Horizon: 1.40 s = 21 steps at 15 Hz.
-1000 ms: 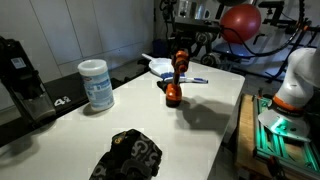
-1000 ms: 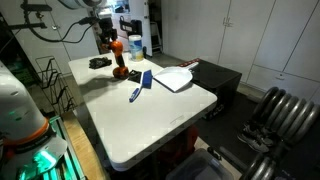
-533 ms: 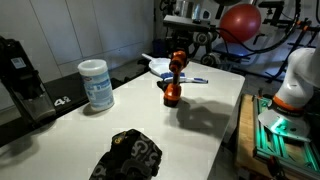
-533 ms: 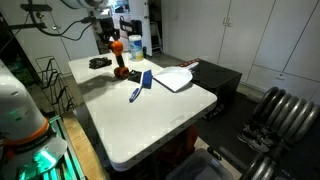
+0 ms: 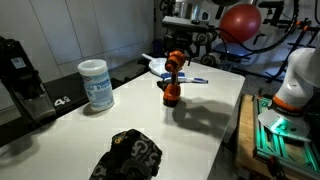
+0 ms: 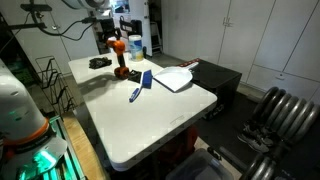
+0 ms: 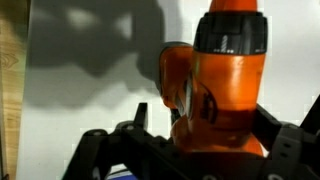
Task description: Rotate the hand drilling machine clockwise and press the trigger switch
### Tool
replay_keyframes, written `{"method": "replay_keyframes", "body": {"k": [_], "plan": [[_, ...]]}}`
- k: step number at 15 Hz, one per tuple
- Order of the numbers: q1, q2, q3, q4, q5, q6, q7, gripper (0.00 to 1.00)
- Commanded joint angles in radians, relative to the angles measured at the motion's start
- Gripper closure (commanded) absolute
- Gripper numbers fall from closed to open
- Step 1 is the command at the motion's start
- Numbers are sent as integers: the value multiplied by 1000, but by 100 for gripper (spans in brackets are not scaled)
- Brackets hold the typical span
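The hand drilling machine [image 5: 172,88] is orange with a black grip. It stands upright near the middle of the white table [image 5: 215,110] and also shows in the other exterior view [image 6: 119,60]. My gripper [image 5: 176,56] hangs straight over it. In the wrist view the orange drill body [image 7: 225,90] fills the space between my black fingers [image 7: 140,118]. My gripper [image 7: 205,118] is open: a strip of table shows between the left finger and the drill. The trigger switch cannot be made out.
A white canister [image 5: 96,84] and a black box [image 5: 20,80] stand at the table's side. A black crumpled object [image 5: 128,155] lies near one end. A blue brush [image 6: 135,93] and a white tray [image 6: 172,78] lie beside the drill. A red ball [image 5: 240,22] hangs behind.
My jaws have spread apart from the drill's body. The drill stands in the same spot, and the arm has barely moved.
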Motion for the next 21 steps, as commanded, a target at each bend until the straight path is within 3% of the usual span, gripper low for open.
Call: {"method": "replay_keyframes", "body": {"k": [1, 8, 15, 19, 21], "plan": [[5, -9, -1, 23, -8, -29, 23, 0], [15, -63, 21, 57, -61, -99, 31, 0], [51, -105, 119, 55, -362, -331, -1, 0], [76, -95, 158, 31, -515, -371, -46, 0], [88, -98, 162, 1, -579, -321, -101, 0]]}}
